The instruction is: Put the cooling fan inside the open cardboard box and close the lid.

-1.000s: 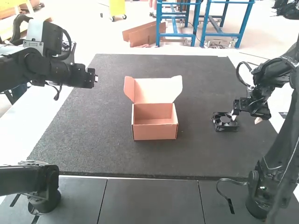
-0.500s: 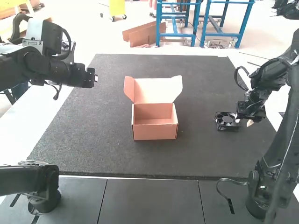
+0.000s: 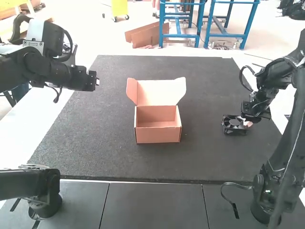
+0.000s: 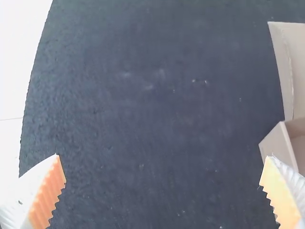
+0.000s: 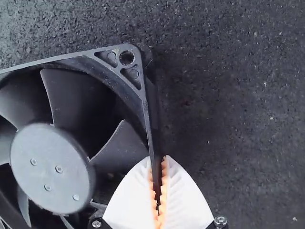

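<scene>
The black cooling fan (image 3: 234,125) lies on the dark mat right of the open cardboard box (image 3: 157,123), whose lid (image 3: 159,91) stands up at the back. My right gripper (image 3: 248,120) is down at the fan's right edge. In the right wrist view its white fingers (image 5: 138,200) with orange pads are shut on the thin side wall of the fan's frame (image 5: 90,129). My left gripper (image 3: 93,79) hangs open above the mat, left of the box. Its orange pads (image 4: 46,191) stand wide apart with only mat between them, and the box's corner (image 4: 286,114) lies to one side.
The black mat (image 3: 95,133) covers the table, with white table edge (image 3: 19,119) at the left. Room lies between the fan and the box, and in front of the box.
My right gripper has dropped and shut on the fan's edge. The fan has slid slightly to the right. The left arm has hardly moved.
</scene>
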Action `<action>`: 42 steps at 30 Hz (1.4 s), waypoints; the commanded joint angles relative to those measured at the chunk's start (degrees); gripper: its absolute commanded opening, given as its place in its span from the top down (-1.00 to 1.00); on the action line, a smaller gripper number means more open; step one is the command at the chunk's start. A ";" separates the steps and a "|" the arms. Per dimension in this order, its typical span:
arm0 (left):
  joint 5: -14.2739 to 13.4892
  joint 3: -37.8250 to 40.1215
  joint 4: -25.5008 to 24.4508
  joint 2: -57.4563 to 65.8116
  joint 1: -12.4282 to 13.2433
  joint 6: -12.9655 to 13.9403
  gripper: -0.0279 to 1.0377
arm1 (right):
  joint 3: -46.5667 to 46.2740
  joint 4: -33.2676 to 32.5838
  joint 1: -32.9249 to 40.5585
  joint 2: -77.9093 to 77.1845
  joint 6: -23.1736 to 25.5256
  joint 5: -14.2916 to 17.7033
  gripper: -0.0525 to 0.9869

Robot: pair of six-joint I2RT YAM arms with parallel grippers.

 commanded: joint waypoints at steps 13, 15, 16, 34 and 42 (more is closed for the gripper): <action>1.44 0.13 -1.65 -0.85 0.16 1.18 -0.87 | 3.05 -8.73 0.59 -28.97 10.13 -9.26 0.91; 1.44 -0.22 -1.57 -1.02 0.16 1.53 -0.87 | 3.66 -11.89 0.94 -31.78 10.74 -9.70 0.91; 1.44 -0.39 -1.57 -1.02 0.16 1.71 -0.87 | 3.93 -13.74 1.21 -32.84 11.01 -10.05 0.91; 1.53 -3.03 -1.57 -2.43 0.16 4.61 -0.87 | 11.04 -29.29 23.27 -38.64 22.52 -13.74 0.91; 1.35 -3.30 -3.50 -4.54 0.25 4.69 -0.87 | 11.31 -27.71 36.27 -36.27 27.62 -12.16 0.91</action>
